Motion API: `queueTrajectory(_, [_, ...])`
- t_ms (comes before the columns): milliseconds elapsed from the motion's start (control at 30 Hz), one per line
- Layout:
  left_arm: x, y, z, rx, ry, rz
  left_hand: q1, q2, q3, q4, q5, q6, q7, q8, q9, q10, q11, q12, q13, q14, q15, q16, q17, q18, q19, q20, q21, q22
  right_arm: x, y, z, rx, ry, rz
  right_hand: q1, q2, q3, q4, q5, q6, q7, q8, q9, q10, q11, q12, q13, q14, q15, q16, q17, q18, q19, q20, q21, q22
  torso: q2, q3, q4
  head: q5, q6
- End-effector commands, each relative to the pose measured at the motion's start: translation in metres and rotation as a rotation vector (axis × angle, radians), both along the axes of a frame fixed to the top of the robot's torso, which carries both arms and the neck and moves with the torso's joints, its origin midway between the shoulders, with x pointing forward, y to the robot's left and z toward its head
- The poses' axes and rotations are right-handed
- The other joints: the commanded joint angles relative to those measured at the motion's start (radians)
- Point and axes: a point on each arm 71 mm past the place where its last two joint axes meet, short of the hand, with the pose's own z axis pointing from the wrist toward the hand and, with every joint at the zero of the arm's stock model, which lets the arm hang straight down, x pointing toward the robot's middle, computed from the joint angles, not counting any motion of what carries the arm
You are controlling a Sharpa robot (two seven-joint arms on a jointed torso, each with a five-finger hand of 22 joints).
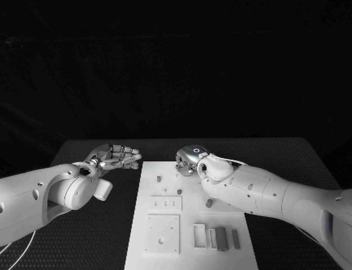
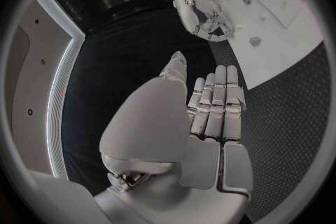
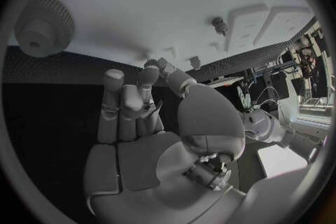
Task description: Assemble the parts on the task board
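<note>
Your right robot hand pinches a small gear over the task board; left robot hand, beside it, holds nothing.

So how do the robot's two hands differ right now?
The left hand is beside the task board, over the black table; the right hand is over the board's far end. In the left wrist view the left hand's fingers lie straight and together, while the right hand's curl down toward the board. Both are silver, on white arms, and only the right holds a part.
</note>
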Motion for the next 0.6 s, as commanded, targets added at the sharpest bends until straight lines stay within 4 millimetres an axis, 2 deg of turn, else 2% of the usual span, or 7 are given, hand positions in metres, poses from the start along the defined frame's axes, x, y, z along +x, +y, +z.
queueTrajectory(33, [-0.0002,-0.0028,0.001,-0.012,0.0,-0.017,-0.011,-0.001,-0.002,0.0,-0.005,-0.008,0.015,-0.006,-0.002,-0.001,0.002,-0.006,-0.002,0.008,-0.001,-0.005,0.001,-0.003,0.007,-0.001,-0.006,-0.002,0.0004,0.0004,-0.0011,-0.008,0.009,0.004,0.0,-0.013,0.005,0.003,0.006,-0.012,0.003,-0.008,-0.004,0.001,0.009,-0.007,0.0,-0.002,0.008,0.001,-0.001,0.015,-0.007,0.002,-0.002,0.017,0.0,0.0002,-0.0003,0.0,0.001])
queueTrajectory(233, [-0.0001,-0.0022,0.001,-0.011,0.0,-0.015,-0.012,0.0,-0.002,0.0,-0.005,-0.009,0.015,-0.007,-0.002,-0.002,0.002,-0.007,-0.002,0.008,-0.001,-0.005,0.002,-0.004,0.007,-0.001,-0.006,-0.002,0.0015,-0.0025,-0.0012,-0.009,0.006,-0.008,0.002,-0.006,0.008,0.005,0.006,-0.01,0.003,-0.009,-0.005,0.001,0.009,-0.007,0.0,-0.002,0.01,0.001,-0.002,0.015,-0.007,0.002,-0.002,0.017,0.001,0.0002,-0.0004,-0.001,0.001])
queueTrajectory(600, [0.0002,-0.0026,0.0009,-0.011,0.0,-0.016,-0.012,0.0,-0.002,0.0,-0.005,-0.009,0.014,-0.007,-0.002,-0.002,0.002,-0.008,-0.002,0.008,-0.001,-0.006,0.003,-0.004,0.007,-0.001,-0.007,-0.002,0.0006,-0.0041,-0.0007,0.008,0.01,-0.009,0.0,-0.007,0.007,0.005,0.005,-0.008,0.003,-0.008,-0.005,0.001,0.01,-0.007,0.001,-0.002,0.01,0.002,-0.002,0.015,-0.007,0.002,-0.002,0.017,0.0,0.0004,-0.0008,-0.002,0.002])
